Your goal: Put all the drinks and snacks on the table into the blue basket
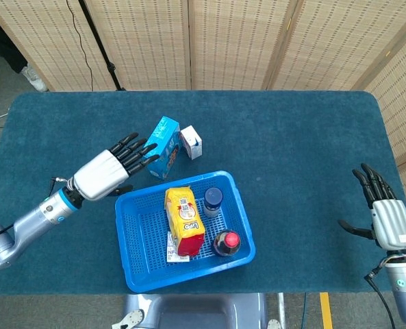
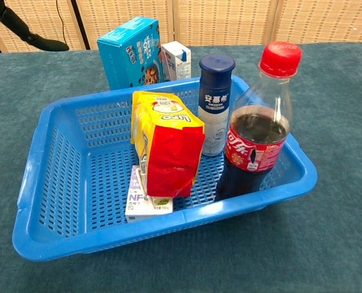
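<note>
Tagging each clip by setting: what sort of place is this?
Probably an indoor lab or staged test area: a table covered in teal cloth, woven folding screens behind it, cables trailing over bare floor.

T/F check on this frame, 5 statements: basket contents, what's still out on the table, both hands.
1. The cola bottle stands upright inside the blue basket. True.
2. The left hand holds the yellow and red snack bag. False: the hand holds nothing, fingers apart, outside the basket; the bag is in the basket.
3. The blue cookie box and the small white carton are on the table outside the basket. True.
4. The right hand holds a drink. False: it is open and holds nothing, near the table's edge.
5. The basket holds only the two bottles. False: the snack bag and a small flat carton beside it are in there too.
</note>
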`<action>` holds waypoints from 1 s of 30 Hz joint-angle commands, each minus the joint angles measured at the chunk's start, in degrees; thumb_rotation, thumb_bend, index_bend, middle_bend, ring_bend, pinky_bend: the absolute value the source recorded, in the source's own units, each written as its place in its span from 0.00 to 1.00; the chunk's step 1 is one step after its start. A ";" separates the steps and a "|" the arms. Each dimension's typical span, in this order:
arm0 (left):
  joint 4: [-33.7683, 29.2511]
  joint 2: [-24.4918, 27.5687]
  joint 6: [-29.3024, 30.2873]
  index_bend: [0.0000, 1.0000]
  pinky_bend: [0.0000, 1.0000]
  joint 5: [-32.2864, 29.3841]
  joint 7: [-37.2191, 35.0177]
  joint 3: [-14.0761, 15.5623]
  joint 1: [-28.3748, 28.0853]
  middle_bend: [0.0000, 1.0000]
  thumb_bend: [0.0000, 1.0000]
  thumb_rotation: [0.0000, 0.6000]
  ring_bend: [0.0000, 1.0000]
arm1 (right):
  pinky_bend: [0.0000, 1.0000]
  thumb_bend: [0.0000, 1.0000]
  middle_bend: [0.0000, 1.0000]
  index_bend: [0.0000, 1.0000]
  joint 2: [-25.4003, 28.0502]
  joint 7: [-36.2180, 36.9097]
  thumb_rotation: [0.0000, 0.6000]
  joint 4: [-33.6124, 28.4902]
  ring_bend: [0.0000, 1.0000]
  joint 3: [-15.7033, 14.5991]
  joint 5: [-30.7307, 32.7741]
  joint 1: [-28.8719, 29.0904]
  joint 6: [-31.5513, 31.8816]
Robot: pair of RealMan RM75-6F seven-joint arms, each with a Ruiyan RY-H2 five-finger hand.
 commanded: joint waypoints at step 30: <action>7.97 -23.29 -20.86 0.00 0.00 -38.88 13.35 -17.23 -9.25 0.00 0.20 0.86 0.00 | 0.14 0.00 0.00 0.00 0.19 1.79 1.00 0.93 0.00 -0.34 -0.23 0.48 -0.87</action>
